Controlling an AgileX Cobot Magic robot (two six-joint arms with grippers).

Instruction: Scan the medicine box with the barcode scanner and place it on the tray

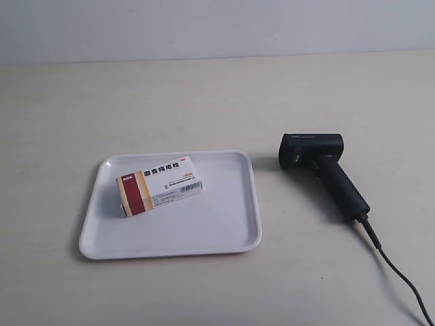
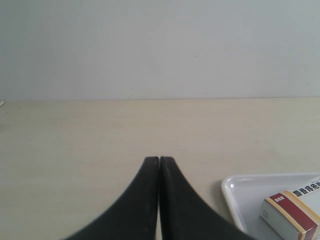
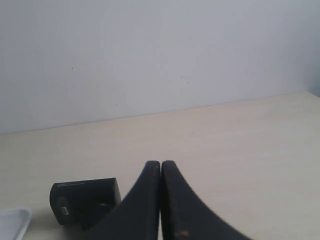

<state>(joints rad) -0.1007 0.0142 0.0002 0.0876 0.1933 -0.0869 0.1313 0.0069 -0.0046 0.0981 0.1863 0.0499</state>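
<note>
The medicine box lies flat inside the white tray, toward the tray's left half, its dark red and orange end facing the near-left corner and its barcode side turned to the front. The black barcode scanner lies on its side on the table to the right of the tray, its cable trailing to the lower right. Neither arm shows in the exterior view. My left gripper is shut and empty, with the tray and box off to one side. My right gripper is shut and empty, beside the scanner.
The pale wooden table runs back to a plain grey wall. A corner of the tray shows in the right wrist view. Nothing else stands on the table.
</note>
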